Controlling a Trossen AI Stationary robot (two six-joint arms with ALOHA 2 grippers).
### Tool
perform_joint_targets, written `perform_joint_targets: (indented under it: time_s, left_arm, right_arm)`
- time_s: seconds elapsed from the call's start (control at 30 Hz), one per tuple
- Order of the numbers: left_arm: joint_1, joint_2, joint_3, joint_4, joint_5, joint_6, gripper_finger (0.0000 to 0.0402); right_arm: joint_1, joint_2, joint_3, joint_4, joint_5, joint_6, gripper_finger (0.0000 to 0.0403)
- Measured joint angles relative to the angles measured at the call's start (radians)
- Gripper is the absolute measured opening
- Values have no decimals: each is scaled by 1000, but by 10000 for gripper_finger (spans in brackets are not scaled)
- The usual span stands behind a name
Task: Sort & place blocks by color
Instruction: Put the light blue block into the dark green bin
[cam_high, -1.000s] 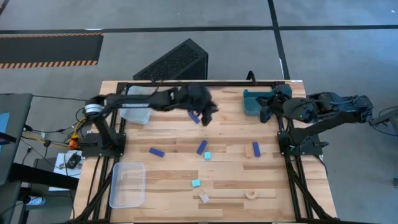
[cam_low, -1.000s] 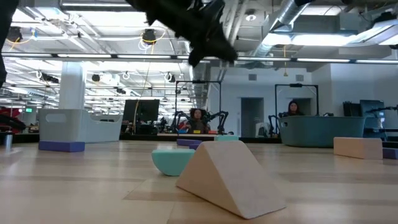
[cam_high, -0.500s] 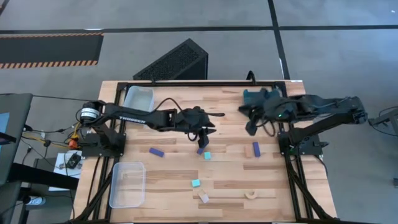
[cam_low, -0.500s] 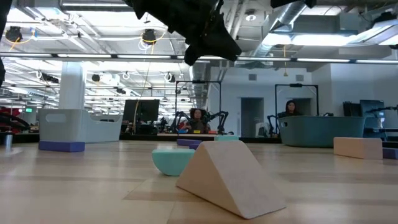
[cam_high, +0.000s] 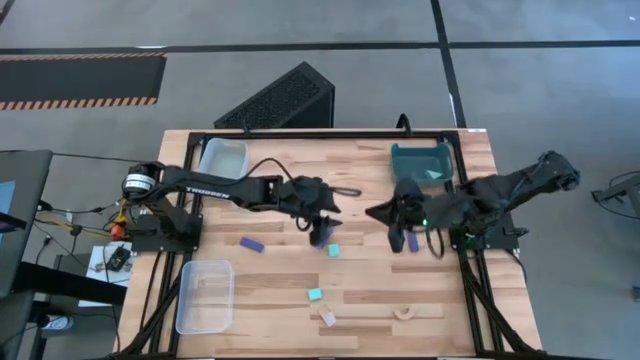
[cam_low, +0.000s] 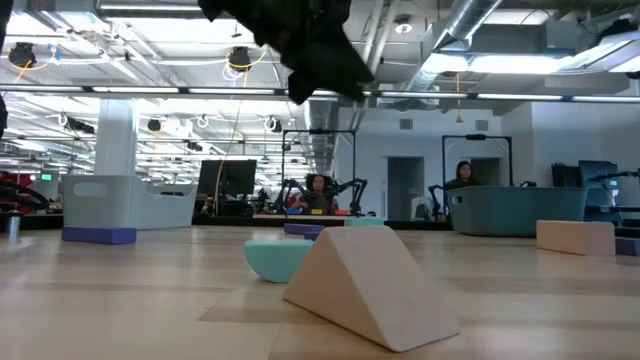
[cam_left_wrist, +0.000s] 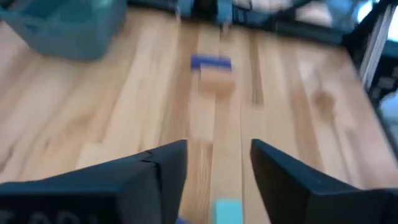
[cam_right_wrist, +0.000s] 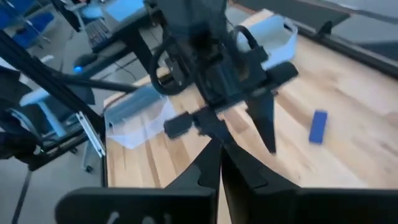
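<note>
From my seat the left gripper (cam_high: 320, 228) is over mid-table with its fingers (cam_left_wrist: 163, 163) spread wide and nothing between them. A cyan cube (cam_left_wrist: 227, 210) sits on the wood right in the gap between the tips, and a dark blue bar (cam_left_wrist: 211, 61) touching a tan block (cam_left_wrist: 216, 81) lies well ahead of them. The right gripper (cam_high: 382, 214) has its fingers (cam_right_wrist: 217, 163) pressed together, empty, pointing at the left one. Another blue bar (cam_right_wrist: 318, 126) lies off to one side of those closed tips.
</note>
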Motion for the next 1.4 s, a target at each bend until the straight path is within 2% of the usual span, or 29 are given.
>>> perform_joint_targets:
  time_s: [0.17,0.33,0.6,0.73,1.03,1.4]
  left_arm:
    - [-31,1,-102,26,-78,3,224]
    - [-36,2,-196,106,-73,-12,250]
    - [-54,18,-296,367,-73,8,252]
    - [-81,74,-312,417,-71,4,252]
    - [-131,198,-299,477,-157,-1,252]
    - [-133,264,-273,455,-153,-40,252]
  right_arm:
    - [66,40,0,-38,34,150,42]
    - [101,99,0,-46,55,243,47]
    - [68,120,0,-36,52,246,48]
    - [39,89,1,-30,50,189,48]
    - [11,54,1,-56,37,144,48]
    - [11,58,0,-96,26,144,48]
